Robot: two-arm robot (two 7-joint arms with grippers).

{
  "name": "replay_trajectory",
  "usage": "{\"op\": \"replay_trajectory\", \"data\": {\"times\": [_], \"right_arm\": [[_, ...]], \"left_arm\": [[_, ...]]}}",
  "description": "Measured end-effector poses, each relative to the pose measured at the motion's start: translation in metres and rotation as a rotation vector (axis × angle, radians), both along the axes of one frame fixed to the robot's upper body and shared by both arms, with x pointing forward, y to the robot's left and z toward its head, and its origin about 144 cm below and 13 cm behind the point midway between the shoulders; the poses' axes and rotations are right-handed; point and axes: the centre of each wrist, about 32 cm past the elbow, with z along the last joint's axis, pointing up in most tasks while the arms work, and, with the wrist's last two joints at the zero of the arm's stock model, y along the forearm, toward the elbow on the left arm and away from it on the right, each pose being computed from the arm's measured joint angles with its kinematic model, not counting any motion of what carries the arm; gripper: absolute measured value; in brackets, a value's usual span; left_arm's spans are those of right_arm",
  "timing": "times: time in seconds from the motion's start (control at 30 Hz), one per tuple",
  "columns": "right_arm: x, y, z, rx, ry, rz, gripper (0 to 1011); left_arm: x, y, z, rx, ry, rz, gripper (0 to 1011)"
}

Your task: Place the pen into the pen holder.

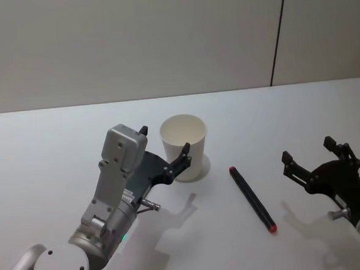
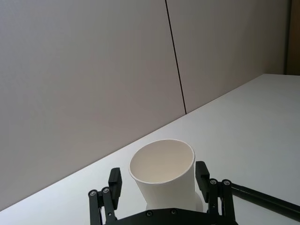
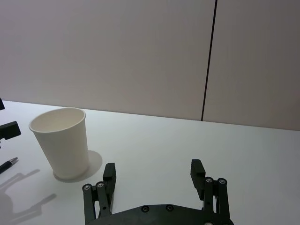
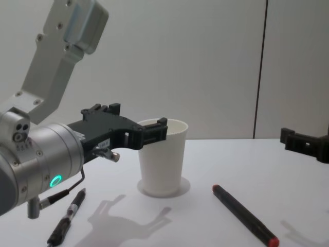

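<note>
Matt paper pen holder [image 1: 194, 150], smooth matt white table [image 1: 46, 149]

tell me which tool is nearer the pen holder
Left. The left tool straddles the pen holder, fingers open either side; the right tool is open beyond the red-ended pen.

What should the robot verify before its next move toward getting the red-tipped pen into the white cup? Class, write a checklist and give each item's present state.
1. Pen holder upright, mouth unobstructed: ok.
2. Pen lying free on the table, to the right of the holder: ok.
3. Right gripper ready to grasp: ok; its jaws stand open.
4. Right gripper positioned over the pen: not ok; it sits off to the pen's right.
5. Left gripper steadying the holder: cannot tell; its jaws stand open on either side of it, and contact is unclear.
</note>
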Motion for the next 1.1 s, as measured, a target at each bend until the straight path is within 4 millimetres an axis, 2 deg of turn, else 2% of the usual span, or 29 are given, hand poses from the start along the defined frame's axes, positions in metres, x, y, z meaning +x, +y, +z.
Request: {"op": "replay_trajectory", "data": {"times": [0.53, 1.1], "right_arm": [[-0.006, 0.027, 0.012, 0.012, 0.082, -0.038, 1001], [0.006, 0.067, 0.022, 0.01, 0.264, -0.088, 1001]], "left_arm": [[0.0, 0.0, 0.0, 0.0, 0.0, 0.0, 1004], [0.0, 0.0, 0.0, 0.0, 0.0, 0.0, 1004]]}}
